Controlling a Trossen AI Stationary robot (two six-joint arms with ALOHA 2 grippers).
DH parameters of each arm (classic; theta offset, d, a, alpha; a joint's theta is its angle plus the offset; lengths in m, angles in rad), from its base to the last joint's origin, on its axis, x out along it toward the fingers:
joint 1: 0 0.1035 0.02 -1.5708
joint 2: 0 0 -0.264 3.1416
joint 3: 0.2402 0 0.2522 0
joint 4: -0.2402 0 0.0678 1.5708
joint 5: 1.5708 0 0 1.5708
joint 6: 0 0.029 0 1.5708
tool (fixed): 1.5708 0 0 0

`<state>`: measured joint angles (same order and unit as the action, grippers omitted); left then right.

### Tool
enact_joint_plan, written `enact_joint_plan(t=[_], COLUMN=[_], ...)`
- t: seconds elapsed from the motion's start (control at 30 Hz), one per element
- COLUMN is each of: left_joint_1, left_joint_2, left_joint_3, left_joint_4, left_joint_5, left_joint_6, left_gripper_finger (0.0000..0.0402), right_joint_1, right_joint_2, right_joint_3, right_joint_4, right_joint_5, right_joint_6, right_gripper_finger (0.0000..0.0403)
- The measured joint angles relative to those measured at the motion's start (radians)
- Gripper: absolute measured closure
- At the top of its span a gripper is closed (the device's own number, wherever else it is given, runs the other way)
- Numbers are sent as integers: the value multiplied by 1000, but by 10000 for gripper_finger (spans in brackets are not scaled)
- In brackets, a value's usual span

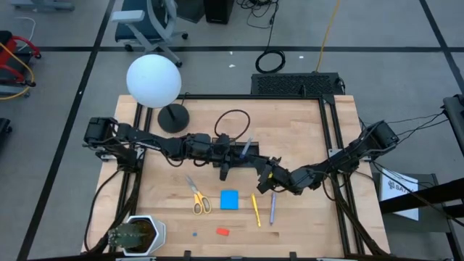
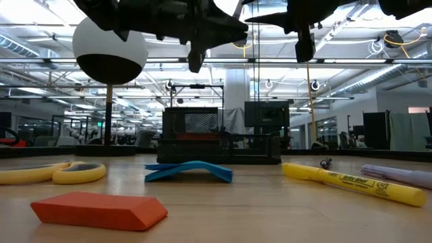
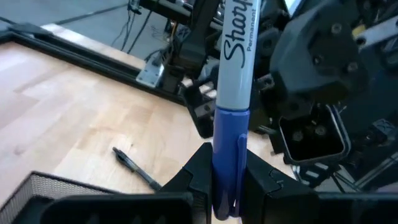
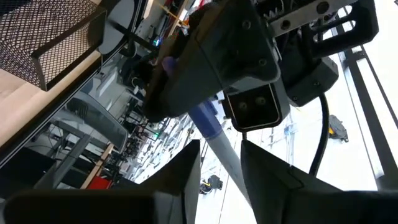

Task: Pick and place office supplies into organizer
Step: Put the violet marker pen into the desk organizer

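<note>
Left wrist view: the left gripper [image 3: 225,186] is clamped on a blue marker [image 3: 231,106], held up level with the right gripper for passing over. Beside it, the right gripper [image 4: 221,162] brackets the marker's far end (apparently a handover), fingers parted around it without pressing.

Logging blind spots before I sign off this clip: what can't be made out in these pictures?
- Organizer contents: high view, both arms cross over it; low view, mesh too dark.
- Right gripper contact with the blue marker that the left gripper holds: unclear in the wrist views.
- Small blue item: high view, too small to identify.
</note>
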<state>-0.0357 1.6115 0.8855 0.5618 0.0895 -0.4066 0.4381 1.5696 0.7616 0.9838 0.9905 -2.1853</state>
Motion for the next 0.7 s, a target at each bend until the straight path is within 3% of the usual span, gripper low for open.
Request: enact_joint_plan(t=[0.47, 0.7], left_joint_1=[-11, -12], left_joint_2=[138, 110], left_joint_3=[151, 150], left_joint_4=[-21, -69], left_joint_5=[95, 99], left_joint_6=[4, 19], left_gripper_finger=[361, 354], right_joint_1=[1, 0], right_joint_2=[-1, -1], right_joint_3=[-2, -1], right_joint_4=[-32, -40], right_joint_5=[10, 5], right_joint_6=[19, 32], right_gripper_finger=[299, 340])
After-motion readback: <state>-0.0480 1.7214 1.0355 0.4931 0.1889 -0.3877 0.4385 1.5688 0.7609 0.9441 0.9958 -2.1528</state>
